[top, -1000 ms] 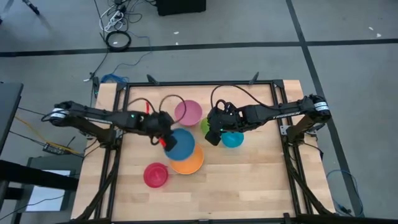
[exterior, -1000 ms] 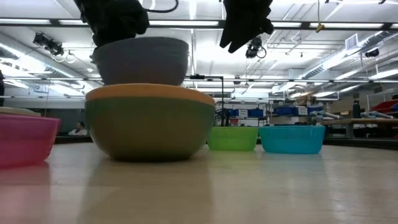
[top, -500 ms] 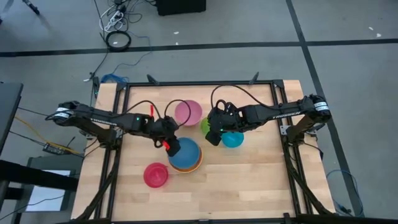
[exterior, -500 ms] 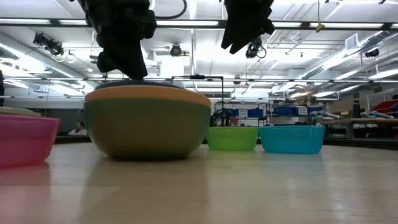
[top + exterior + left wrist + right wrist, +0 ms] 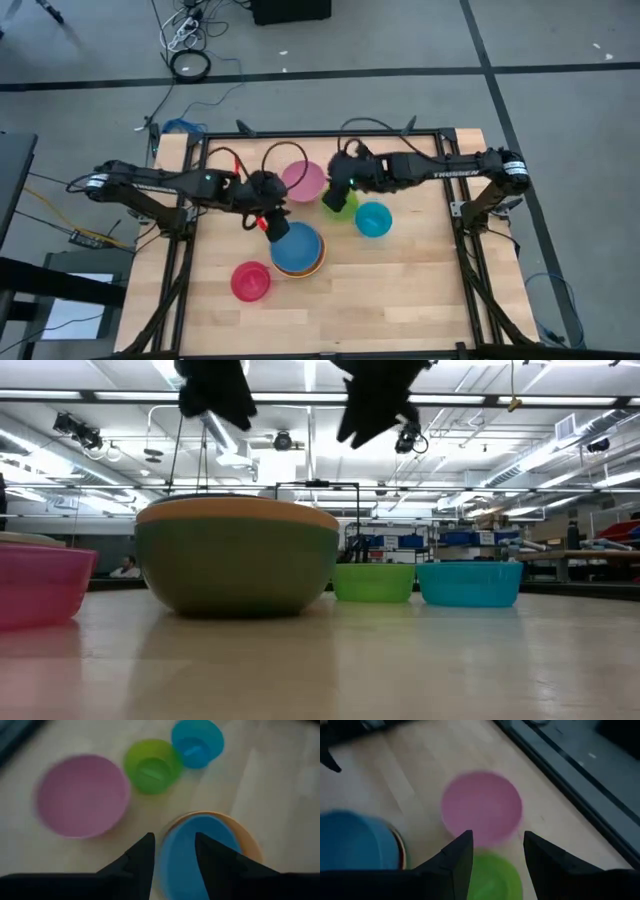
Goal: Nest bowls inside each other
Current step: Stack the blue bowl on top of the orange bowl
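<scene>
The blue bowl [image 5: 298, 246] sits nested in the orange bowl [image 5: 314, 265]. In the low view the orange bowl's rim [image 5: 235, 510] shows inside the dark green bowl [image 5: 235, 570]. My left gripper [image 5: 268, 216] hangs open above the stack's far left rim, touching nothing; the blue bowl [image 5: 195, 852] lies below its fingers. My right gripper [image 5: 337, 186] hangs open in the air between the pink bowl [image 5: 302, 181] and the lime green bowl [image 5: 341, 205]. The teal bowl [image 5: 373, 219] and the red bowl [image 5: 250, 282] each stand alone on the table.
The wooden table [image 5: 400, 280] has a dark frame along its far edge [image 5: 320, 134]. The pink, lime green and teal bowls stand close together in a row at the middle. Bare wood lies at the near right.
My left gripper has let go of the blue bowl, which has dropped from above the stack into the orange bowl, and has then risen clear. My right gripper has moved toward the table's far left, from over the teal bowl toward the pink bowl.
</scene>
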### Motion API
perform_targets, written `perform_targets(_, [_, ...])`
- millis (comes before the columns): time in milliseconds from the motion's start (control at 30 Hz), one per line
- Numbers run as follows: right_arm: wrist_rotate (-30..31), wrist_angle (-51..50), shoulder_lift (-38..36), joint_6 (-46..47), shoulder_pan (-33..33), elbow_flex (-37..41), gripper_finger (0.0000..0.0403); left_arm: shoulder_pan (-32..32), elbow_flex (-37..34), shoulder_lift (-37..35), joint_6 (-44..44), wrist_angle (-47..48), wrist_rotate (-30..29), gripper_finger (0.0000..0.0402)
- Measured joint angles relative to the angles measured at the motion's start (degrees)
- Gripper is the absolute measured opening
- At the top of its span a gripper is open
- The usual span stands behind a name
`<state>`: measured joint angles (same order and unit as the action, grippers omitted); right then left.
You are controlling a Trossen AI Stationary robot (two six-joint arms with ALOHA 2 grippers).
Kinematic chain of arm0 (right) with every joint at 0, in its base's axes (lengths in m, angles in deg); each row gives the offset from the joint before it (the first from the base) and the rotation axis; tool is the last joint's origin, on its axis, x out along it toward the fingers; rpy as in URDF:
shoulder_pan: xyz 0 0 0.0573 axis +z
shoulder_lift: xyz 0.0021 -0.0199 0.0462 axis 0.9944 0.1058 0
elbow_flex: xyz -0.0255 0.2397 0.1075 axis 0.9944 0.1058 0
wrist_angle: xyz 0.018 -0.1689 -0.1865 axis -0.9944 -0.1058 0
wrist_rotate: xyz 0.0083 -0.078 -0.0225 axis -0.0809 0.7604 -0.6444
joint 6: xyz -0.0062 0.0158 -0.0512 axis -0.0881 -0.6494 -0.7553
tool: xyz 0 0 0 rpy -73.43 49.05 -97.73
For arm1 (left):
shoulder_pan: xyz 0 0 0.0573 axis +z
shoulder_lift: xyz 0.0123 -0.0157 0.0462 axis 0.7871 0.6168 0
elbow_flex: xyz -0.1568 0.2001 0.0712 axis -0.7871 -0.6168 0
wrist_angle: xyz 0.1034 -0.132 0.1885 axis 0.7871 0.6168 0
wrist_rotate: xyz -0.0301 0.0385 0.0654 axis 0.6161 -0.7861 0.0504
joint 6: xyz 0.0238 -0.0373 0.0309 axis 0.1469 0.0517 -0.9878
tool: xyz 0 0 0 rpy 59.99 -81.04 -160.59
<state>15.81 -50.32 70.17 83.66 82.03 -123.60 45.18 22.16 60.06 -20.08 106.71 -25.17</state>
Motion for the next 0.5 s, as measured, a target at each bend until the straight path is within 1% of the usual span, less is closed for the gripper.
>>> perform_targets(133, [-9.4,8.3,2.6,-2.7,-4.7,0.2,0.0162,-2.6,7.9,-0.5,-0.1,10.5,-7.4,0.0149])
perform_targets(233, [-17.0,13.0,6.3,-2.9,-6.2,0.2,0.0162,-4.5,11.8,-0.6,0.5,16.8,-11.6,0.0149])
perform_targets(300, [-21.2,16.7,9.7,-2.5,-5.7,0.2,0.0162,-5.6,13.2,-0.4,1.9,20.3,-14.4,0.0149])
perform_targets(367, [-24.0,19.8,13.0,-2.0,-4.4,0.2,0.0162,-6.5,13.7,-0.5,3.3,22.3,-16.6,0.0149])
perform_targets(500, [-27.6,24.9,18.5,0.4,-1.3,0.3,0.0162,-7.3,13.6,-0.4,5.9,25.1,-18.0,0.0149])
